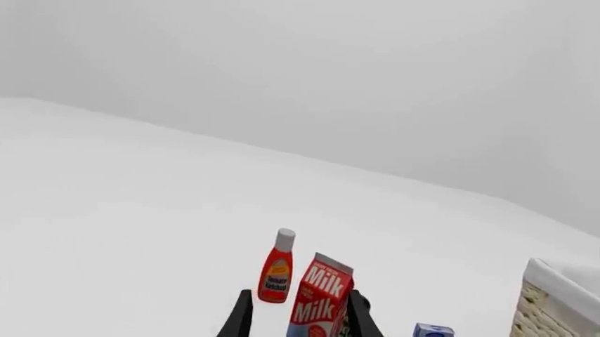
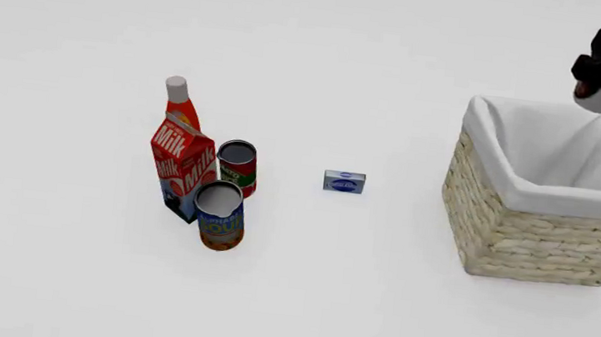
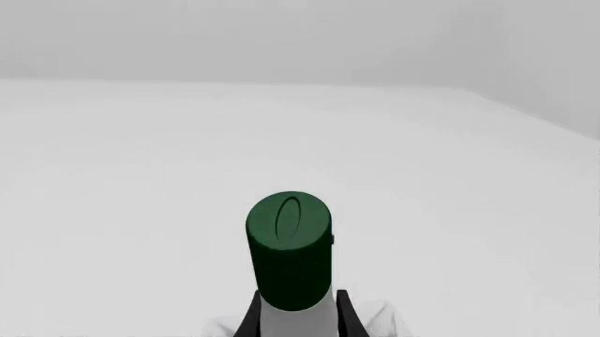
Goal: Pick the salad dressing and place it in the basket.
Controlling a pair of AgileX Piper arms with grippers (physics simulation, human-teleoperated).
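White straight-sided salad dressing, green cylindrical cap, sits clamped in the right pincer above the woven wicker basket.

White salad dressing bottle with dark green cap, held aloft above the lined wicker basket.

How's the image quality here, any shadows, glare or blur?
Front view: flat even light, no glare, no cast shadows under the milk carton or basket. Right wrist view: the salad dressing cap is sharp. Left wrist view: slightly soft.
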